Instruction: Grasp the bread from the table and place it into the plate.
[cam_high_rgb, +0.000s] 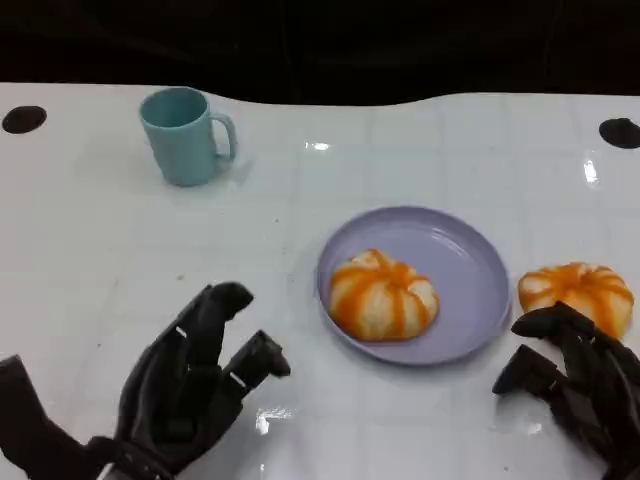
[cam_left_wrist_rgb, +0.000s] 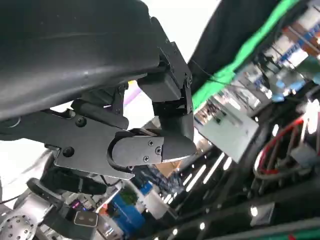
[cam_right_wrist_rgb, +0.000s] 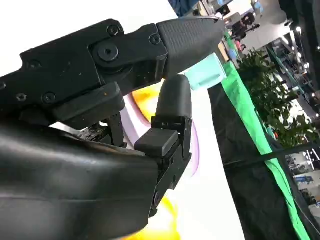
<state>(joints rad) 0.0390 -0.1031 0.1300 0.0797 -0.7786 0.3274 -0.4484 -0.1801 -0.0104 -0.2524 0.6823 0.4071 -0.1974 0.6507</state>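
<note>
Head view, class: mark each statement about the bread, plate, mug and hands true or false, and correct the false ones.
1. One bread lies in the purple plate. True.
2. The second bread lies left of the plate. False: it lies on the table to the plate's right, just beyond the right hand.
3. The teal mug stands upright. True.
4. The left hand holds a bread. False: it is open and holds nothing.
5. The mug stands in the plate. False: it stands on the table, apart from it.
</note>
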